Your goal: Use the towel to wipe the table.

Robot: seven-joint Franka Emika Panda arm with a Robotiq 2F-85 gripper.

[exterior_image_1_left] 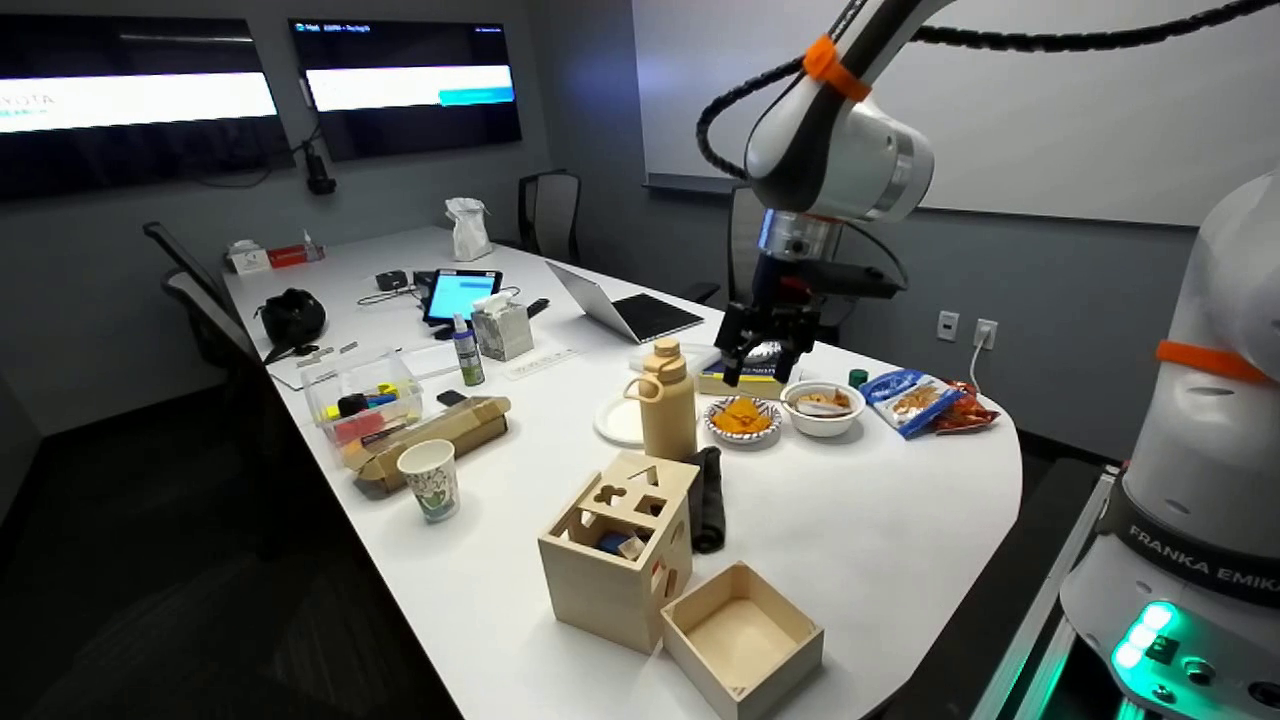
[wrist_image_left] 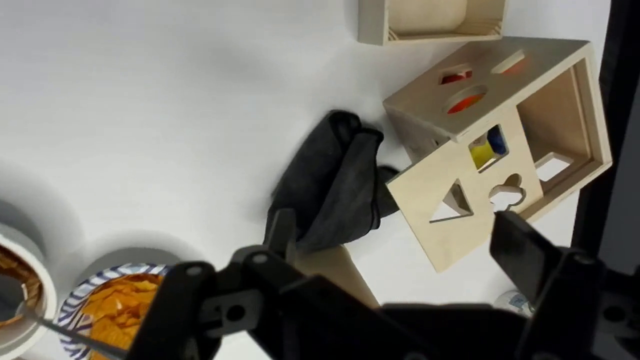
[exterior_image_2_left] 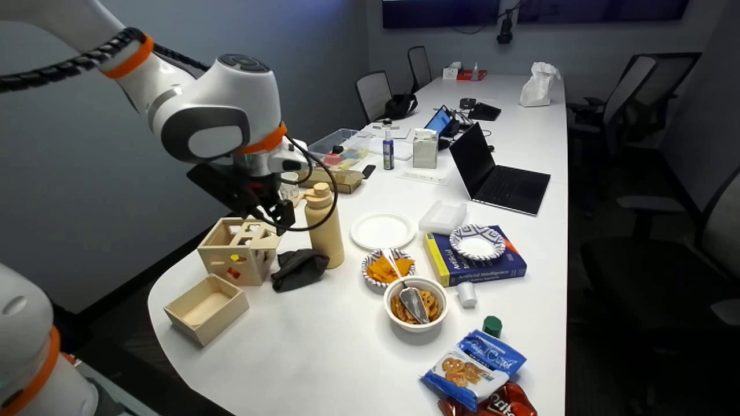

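Between a wooden shape sorter (exterior_image_2_left: 248, 266) and a tan bottle (exterior_image_2_left: 328, 242), a dark towel (exterior_image_2_left: 298, 271) lies bunched on a white worktop (exterior_image_2_left: 324, 352) while a robot's hand (wrist_image_left: 397, 232) hangs above it, unclenched, its fingers (wrist_image_left: 522, 257) spread wide. In an exterior view, the sorter masks part of the towel (exterior_image_1_left: 710, 515) and the bottle's base. The wrist view crops a white bowl (wrist_image_left: 42, 285), a patterned dish (wrist_image_left: 75, 305) of orange chips (wrist_image_left: 120, 305) and a wooden tray (wrist_image_left: 372, 22) at its margins, and there the hand covers much of the bottle. A broad white stretch runs from the towel to the worktop's rounded edge, flanked by the bowl and the tray.
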